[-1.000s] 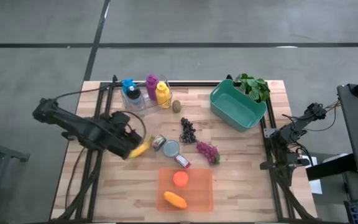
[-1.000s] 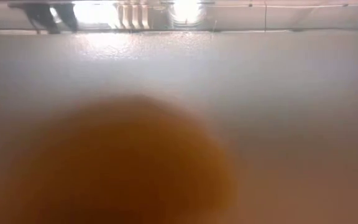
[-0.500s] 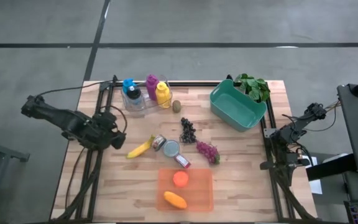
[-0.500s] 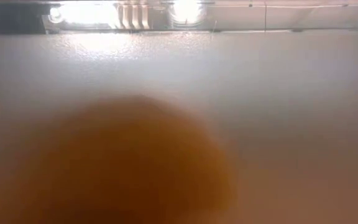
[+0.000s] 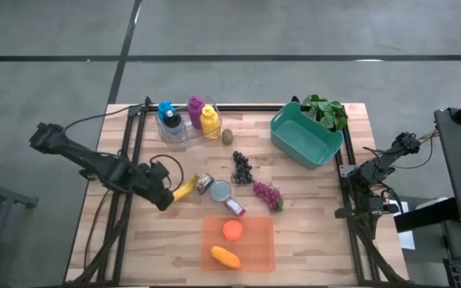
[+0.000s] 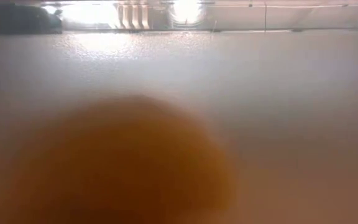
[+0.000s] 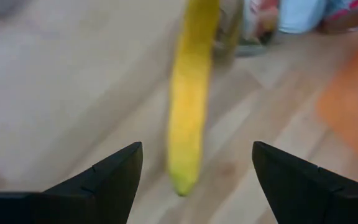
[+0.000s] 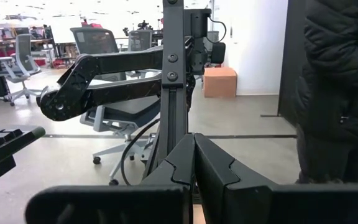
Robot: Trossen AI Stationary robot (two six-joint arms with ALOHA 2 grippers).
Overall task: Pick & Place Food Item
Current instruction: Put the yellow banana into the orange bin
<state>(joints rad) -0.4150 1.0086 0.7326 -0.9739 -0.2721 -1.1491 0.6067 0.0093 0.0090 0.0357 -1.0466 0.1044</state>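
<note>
1. Since half a second ago, the left claw (image 5: 166,196) has swung back in to the banana (image 5: 184,190), after pulling away toward the bench's (image 5: 310,240) left edge.
2. Its fingers (image 7: 104,180) stand wide apart with the banana's near tip between them, and nothing is gripped.
3. That banana lies flat on the bench, just beside a small tin (image 5: 205,183).
4. An orange tray (image 5: 258,240) nearby holds a carrot (image 5: 226,257).
5. Over at the right edge, the right claw (image 8: 194,168) is parked, fingers pressed together and empty.
</note>
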